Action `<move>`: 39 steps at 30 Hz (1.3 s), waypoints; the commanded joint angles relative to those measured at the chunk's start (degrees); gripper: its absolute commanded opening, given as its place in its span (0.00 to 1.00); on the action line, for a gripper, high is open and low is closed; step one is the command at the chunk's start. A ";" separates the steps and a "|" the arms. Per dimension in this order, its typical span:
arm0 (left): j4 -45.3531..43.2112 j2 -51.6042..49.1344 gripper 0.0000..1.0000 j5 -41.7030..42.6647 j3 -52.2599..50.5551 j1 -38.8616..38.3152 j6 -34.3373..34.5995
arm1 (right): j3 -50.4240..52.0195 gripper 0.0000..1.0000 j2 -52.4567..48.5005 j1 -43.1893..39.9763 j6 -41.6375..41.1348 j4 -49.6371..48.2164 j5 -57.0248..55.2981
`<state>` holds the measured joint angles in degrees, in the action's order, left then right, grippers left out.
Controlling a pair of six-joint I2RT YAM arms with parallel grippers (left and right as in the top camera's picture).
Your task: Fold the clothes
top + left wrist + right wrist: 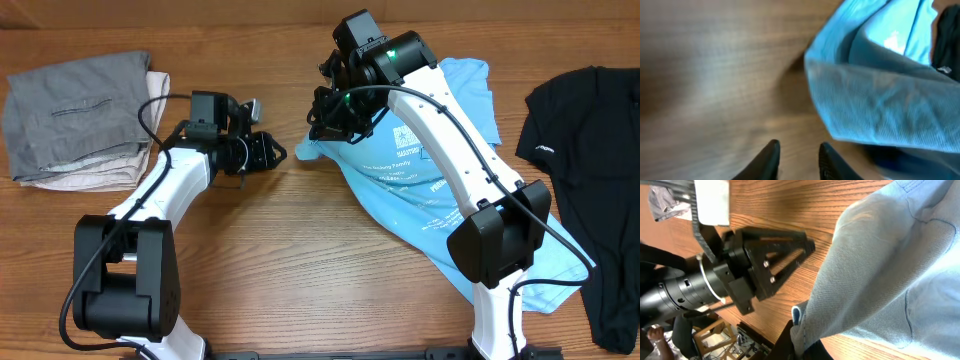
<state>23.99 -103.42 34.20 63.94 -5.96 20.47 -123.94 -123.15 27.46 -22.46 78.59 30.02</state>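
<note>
T-shirt [395,195] — half hidden under right arm [450,150] — nipped by right end effector [801,342]; left end effector [799,150] parted, empty.

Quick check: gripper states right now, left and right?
Left gripper: slightly open, empty.
Right gripper: shut on the T-shirt.

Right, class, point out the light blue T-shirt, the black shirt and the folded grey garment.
light blue T-shirt [390,185], overhead view, on its printed front area.
black shirt [590,150], overhead view, on the chest area.
folded grey garment [75,110], overhead view, on the middle of its top layer.
</note>
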 commanded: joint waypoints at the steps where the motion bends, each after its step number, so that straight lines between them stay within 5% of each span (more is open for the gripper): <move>1: 1.25 -0.46 0.31 8.98 -0.26 0.04 11.54 | 0.17 0.05 1.53 0.11 -0.07 -0.28 0.94; 13: -5.38 -0.46 0.76 13.22 -4.57 1.70 29.70 | 0.17 0.05 1.53 0.11 -0.07 -0.28 0.48; 27: -44.35 -0.46 0.78 10.21 -21.24 -1.97 64.98 | 0.17 0.05 1.53 0.11 -0.07 -0.44 0.46; 39: -50.97 -0.46 0.82 3.80 -21.42 -7.54 71.49 | 0.17 0.05 1.53 0.17 -0.07 -0.46 0.48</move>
<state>-26.94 -103.42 40.53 43.00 -12.69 89.76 -123.94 -123.15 27.46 -22.46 78.43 29.98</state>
